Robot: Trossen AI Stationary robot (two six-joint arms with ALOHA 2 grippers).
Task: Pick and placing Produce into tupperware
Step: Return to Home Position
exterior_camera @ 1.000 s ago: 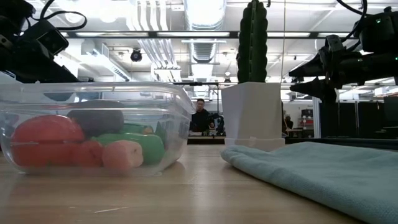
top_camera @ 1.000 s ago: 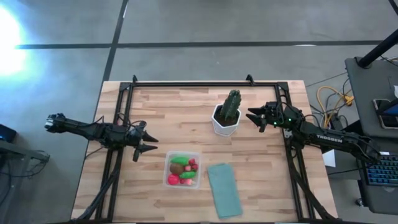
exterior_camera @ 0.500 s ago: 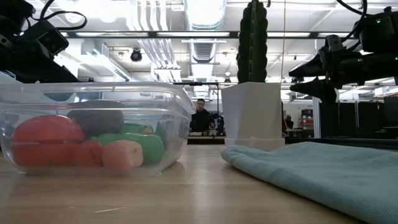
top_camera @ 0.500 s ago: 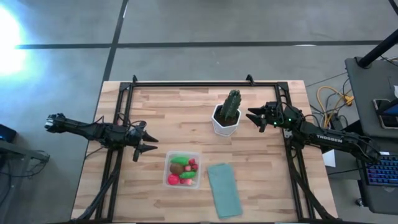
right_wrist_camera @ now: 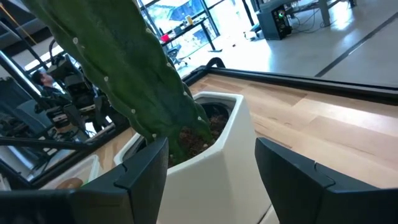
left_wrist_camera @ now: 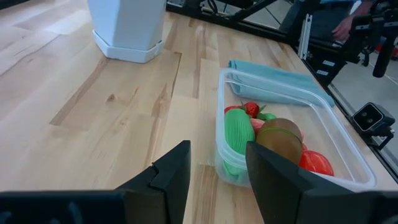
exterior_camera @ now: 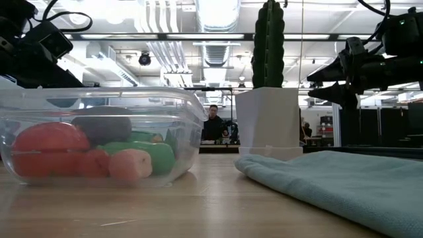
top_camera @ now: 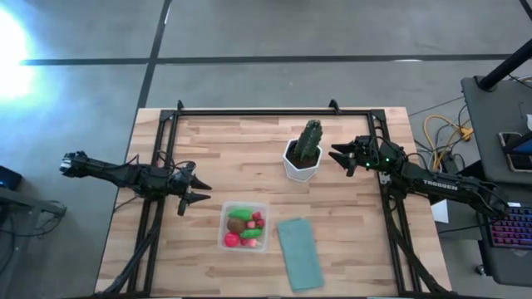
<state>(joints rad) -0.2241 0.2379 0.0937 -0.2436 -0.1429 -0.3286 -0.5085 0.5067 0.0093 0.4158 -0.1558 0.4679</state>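
Observation:
The clear square tupperware (top_camera: 244, 227) stands on the table near its front edge and holds the produce: a red round piece (left_wrist_camera: 314, 162), a green elongated piece (left_wrist_camera: 238, 132), a brown round piece (left_wrist_camera: 278, 134) and small red pieces (left_wrist_camera: 250, 109). My left gripper (top_camera: 196, 188) is open and empty, above the table to the container's left. My right gripper (top_camera: 337, 154) is open and empty, just right of the cactus pot (top_camera: 300, 162), its fingers clear of the pot.
A tall green cactus (top_camera: 309, 139) in a white pot stands at the table's middle. A flat teal-green cloth (top_camera: 299, 252) lies right of the container. A dark metal frame (top_camera: 274, 111) runs round the table's edges. A person (exterior_camera: 213, 123) shows in the room behind.

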